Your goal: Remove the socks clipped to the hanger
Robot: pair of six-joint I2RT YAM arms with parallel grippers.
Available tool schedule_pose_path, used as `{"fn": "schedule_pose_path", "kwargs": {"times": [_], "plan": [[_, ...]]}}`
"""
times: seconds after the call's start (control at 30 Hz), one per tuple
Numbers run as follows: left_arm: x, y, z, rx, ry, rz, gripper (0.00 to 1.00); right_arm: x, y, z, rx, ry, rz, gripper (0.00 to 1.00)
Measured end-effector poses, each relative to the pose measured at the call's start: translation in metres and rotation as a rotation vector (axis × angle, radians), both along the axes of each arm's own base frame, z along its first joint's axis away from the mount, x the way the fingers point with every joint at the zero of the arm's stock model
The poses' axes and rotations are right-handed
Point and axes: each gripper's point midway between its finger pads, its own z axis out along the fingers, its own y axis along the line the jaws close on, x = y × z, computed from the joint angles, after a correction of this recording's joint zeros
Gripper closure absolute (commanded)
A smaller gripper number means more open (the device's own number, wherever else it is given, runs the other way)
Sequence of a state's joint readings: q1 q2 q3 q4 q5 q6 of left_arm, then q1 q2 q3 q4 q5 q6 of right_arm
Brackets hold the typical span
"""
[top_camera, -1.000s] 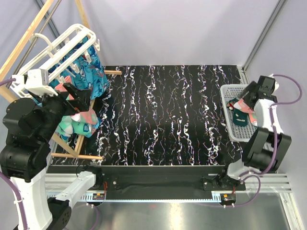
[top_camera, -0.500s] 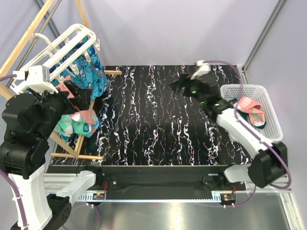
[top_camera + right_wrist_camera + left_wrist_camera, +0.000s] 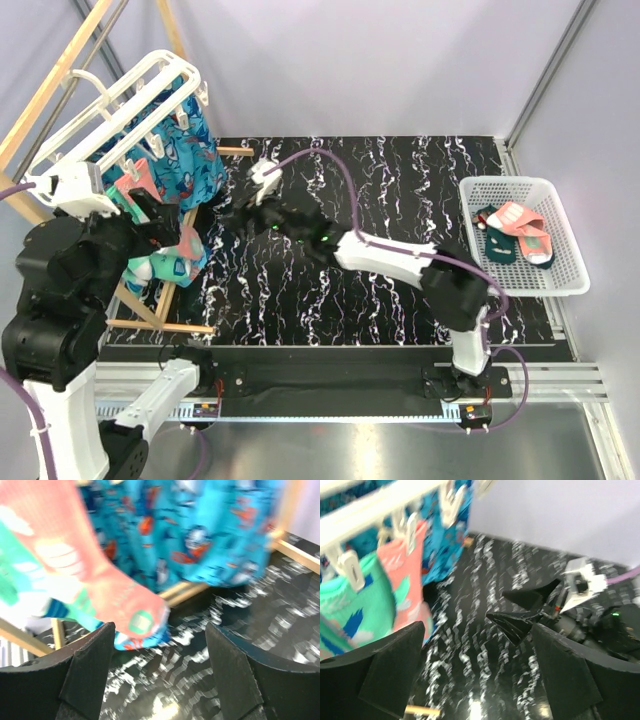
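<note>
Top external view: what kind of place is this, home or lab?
Probably a lab test cell staged for laundry: left arm and right arm bolted at the edge of a black marbled table, bare partition walls around it, and a white hanger with socks clipped on.

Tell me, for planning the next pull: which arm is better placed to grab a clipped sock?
Probably right: the right gripper is open, the coral sock straight ahead of it; the left gripper, also open, points past the socks toward the table.
</note>
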State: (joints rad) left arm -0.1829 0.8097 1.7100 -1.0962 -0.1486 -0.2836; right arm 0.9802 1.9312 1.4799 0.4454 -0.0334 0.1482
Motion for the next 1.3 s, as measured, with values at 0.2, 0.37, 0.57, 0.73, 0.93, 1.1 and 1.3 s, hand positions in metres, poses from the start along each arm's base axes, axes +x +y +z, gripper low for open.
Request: {"fn": "schedule_pose_path", "kwargs": {"times": [0.2,0.37,0.57,0.73,0.93,1.1,1.3], "plan": [[0.024,0.015,-0.066,0.079,0.183,0.099,0.24,-0.006,0.022,-0.019,-0.003,-0.015,0.061,0.21],[0.044,0.024,-0.091,0.127,0.248,0.163,0.23,-0.011,0.001,-0.039,-0.031,-0.011,0.040,0.21],[0.065,0.042,-0.100,0.180,0.284,0.283,0.17,-0.021,-0.018,-0.045,-0.079,-0.046,0.042,0.21],[0.069,0.054,-0.101,0.206,0.274,0.354,0.16,-0.024,-0.026,-0.023,-0.054,-0.096,0.038,0.20],[0.076,0.058,-0.098,0.225,0.259,0.377,0.16,-0.024,-0.027,-0.018,-0.048,-0.114,0.037,0.20],[0.085,0.055,-0.099,0.230,0.240,0.366,0.16,-0.024,-0.027,-0.017,-0.049,-0.118,0.037,0.20],[0.094,0.046,-0.105,0.227,0.240,0.310,0.17,-0.025,-0.027,-0.017,-0.049,-0.118,0.040,0.21]]}}
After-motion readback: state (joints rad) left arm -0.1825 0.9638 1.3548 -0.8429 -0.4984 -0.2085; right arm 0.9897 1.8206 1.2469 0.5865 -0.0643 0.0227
